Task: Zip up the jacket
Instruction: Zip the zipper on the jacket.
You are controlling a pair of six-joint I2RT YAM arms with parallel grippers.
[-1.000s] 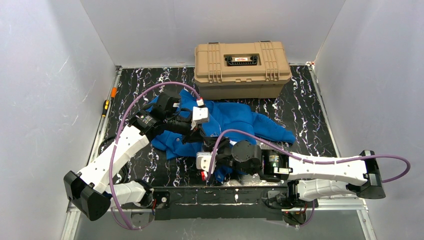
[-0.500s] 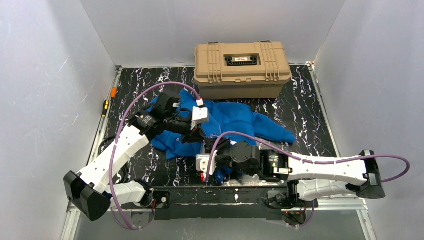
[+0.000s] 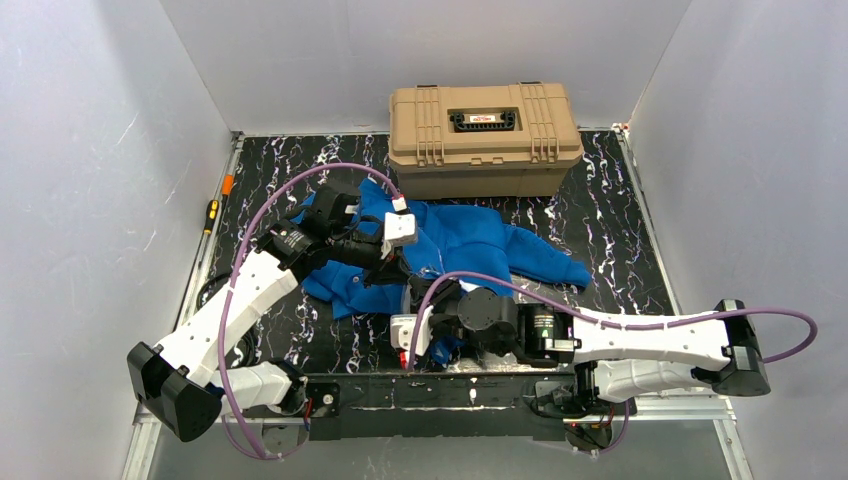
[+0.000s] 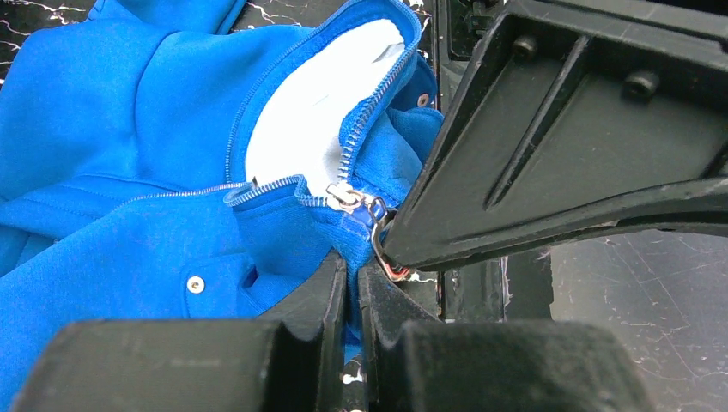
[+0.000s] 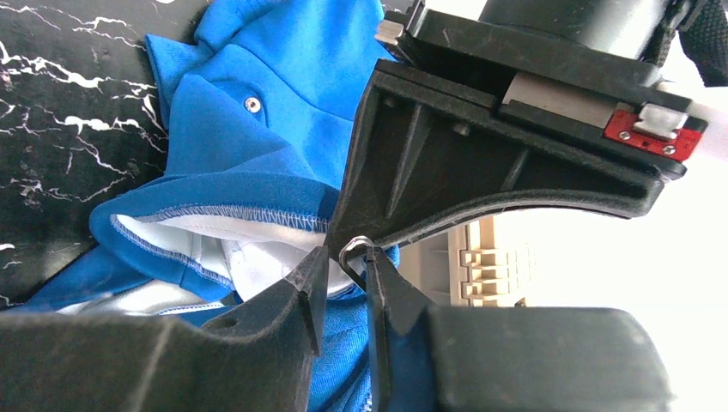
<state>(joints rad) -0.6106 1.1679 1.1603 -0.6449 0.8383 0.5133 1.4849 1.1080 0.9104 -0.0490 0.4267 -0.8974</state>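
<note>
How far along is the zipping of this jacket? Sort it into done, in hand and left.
Done: both rows of teeth meet in the slider at the bottom of the jacket. In hand: the left gripper has its jaws shut on the jacket just below the slider; the right gripper pinches the pull ring. Left: the teeth above lie parted, showing white lining, so nearly the whole zip remains.

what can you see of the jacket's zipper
The zipper looks like silver metal teeth on blue tape. It is almost wholly open: its two rows part above the slider, baring white lining. The slider sits near the jacket's near edge. Its wire pull ring is pinched between the right gripper's fingertips; the left gripper pinches fabric just below.
</note>
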